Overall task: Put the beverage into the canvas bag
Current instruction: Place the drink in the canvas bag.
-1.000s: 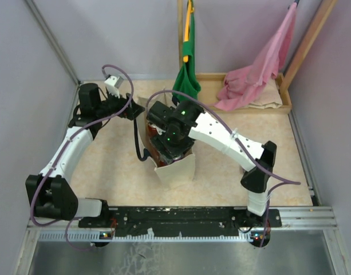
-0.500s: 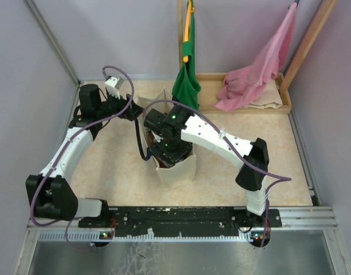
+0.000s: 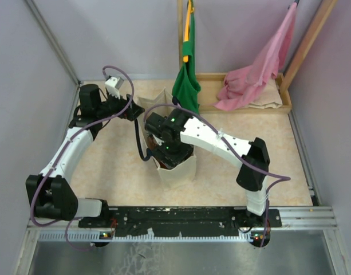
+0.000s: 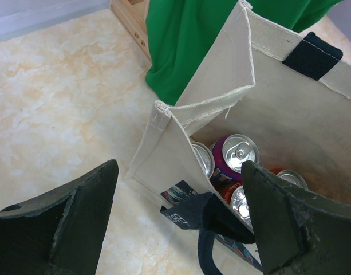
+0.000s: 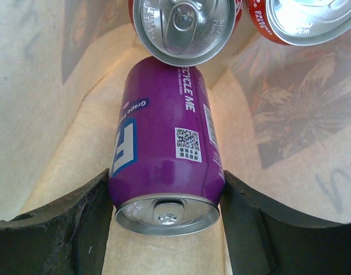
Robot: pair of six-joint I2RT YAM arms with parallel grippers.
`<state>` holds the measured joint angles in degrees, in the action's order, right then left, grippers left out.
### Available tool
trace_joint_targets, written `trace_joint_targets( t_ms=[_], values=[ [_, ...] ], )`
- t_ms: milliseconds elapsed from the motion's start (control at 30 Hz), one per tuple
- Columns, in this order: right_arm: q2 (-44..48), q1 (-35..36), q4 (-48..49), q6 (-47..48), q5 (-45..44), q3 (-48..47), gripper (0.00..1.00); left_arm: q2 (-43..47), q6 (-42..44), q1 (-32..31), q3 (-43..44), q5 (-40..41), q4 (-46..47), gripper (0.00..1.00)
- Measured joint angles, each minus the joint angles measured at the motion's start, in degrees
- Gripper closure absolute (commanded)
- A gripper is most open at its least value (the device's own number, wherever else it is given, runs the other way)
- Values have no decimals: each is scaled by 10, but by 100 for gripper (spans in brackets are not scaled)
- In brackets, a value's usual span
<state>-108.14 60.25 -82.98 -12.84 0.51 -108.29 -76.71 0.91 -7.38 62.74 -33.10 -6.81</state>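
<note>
From above, the right arm [image 3: 215, 134] covers the mouth of the canvas bag [image 3: 178, 172], so the right claw [image 5: 164, 186] and the cans inside cannot be seen there. In the right wrist view the picture's top edge cuts off one red can [image 5: 184, 23] and another red can [image 5: 301, 17], and the purple can [image 5: 164, 152] carries a square code too small to read.

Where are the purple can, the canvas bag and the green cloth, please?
purple can [image 5: 164, 166]: right wrist view, label.
canvas bag [image 4: 164, 154]: left wrist view, outer wall.
green cloth [image 4: 186, 40]: left wrist view, hanging fold.
</note>
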Motion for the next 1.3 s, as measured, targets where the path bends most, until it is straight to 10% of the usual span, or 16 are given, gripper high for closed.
trace_joint_targets(
  t_ms=[967, 1300],
  values=[
    [7, -1, 146, 26, -10, 184, 99, -1, 4, 0, 0, -4, 0, 6],
    [9, -1, 151, 21, -20, 184, 32, -2, 6, 0, 0, -4, 0, 6]
  ],
)
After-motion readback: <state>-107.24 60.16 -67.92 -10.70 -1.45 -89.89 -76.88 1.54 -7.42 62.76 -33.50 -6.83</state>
